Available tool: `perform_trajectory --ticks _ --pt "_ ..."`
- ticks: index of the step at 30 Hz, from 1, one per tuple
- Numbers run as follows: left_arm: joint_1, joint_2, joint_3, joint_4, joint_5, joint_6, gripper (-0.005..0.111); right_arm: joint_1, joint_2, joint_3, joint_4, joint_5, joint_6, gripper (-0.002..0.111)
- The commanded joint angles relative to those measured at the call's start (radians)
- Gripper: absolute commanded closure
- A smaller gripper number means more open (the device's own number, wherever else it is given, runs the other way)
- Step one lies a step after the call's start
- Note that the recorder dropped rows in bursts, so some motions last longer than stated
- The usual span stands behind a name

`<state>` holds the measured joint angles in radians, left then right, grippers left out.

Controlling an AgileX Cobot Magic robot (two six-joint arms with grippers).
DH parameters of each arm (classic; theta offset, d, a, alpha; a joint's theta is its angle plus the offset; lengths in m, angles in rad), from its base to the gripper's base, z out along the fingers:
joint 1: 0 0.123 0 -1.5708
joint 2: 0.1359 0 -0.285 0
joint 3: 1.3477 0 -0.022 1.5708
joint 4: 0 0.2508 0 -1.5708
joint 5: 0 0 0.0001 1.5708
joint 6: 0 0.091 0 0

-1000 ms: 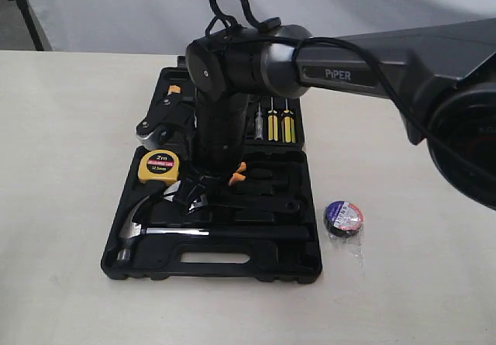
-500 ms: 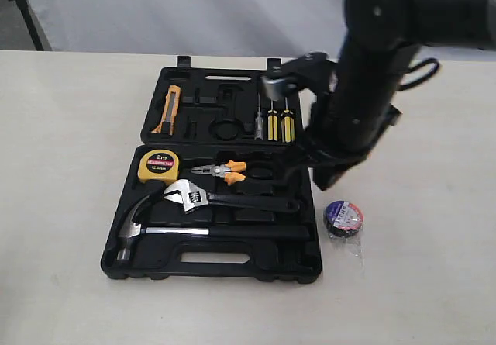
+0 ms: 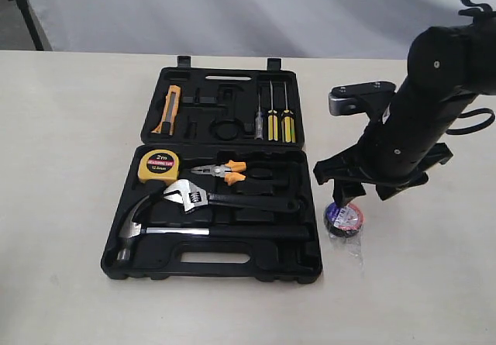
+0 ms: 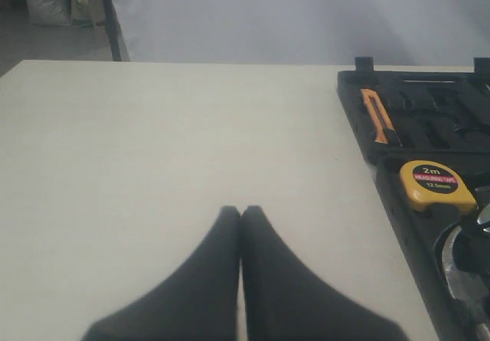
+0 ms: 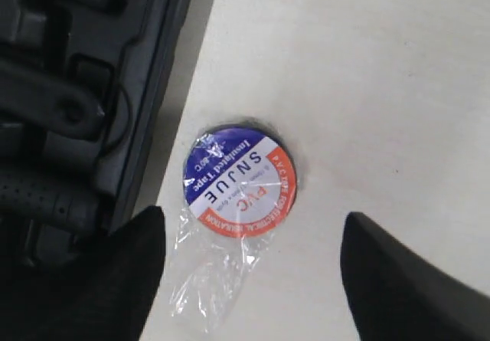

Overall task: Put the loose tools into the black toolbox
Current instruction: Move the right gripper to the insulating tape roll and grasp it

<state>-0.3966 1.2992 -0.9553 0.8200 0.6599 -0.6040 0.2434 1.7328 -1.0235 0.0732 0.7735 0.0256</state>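
Large black moulded-plastic toolbox (image 3: pixel 298 261) lay hinged open on beige table (image 3: pixel 70 205), its matte shaped recesses holding steel hammer (image 3: pixel 172 231), chrome wrench (image 3: pixel 190 196) and yellow tape measure (image 3: pixel 159 167). Right tool (image 5: pixel 251 230), beside box lid half second earlier, hung spread wide above round film-wrapped tape roll (image 3: pixel 343 216) just right of box. Left tool (image 4: pixel 241 212) pressed closed over bare table.

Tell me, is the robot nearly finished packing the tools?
Nearly. The hammer, wrench, pliers and tape measure already lie in the black toolbox. The open right pincer hovers over the wrapped tape roll on the table beside it. Only that remains to pack.
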Motion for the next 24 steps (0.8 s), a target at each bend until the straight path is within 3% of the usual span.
perform_trajectory --ticks 1,13,19,24 --pt "0.003 -0.008 0.009 -0.014 -0.017 -0.010 0.105 -0.005 0.040 0.002 0.012 -0.030 0.003 0.046" --pt "0.003 -0.008 0.009 -0.014 -0.017 -0.010 0.105 -0.005 0.124 0.002 0.038 -0.094 0.013 0.045" --pt "0.003 -0.008 0.009 -0.014 -0.017 -0.010 0.105 -0.005 0.135 0.002 0.039 -0.094 0.013 0.034" --pt "0.003 -0.008 0.009 -0.014 -0.017 -0.010 0.105 -0.005 0.135 0.002 0.039 -0.094 0.013 0.033"
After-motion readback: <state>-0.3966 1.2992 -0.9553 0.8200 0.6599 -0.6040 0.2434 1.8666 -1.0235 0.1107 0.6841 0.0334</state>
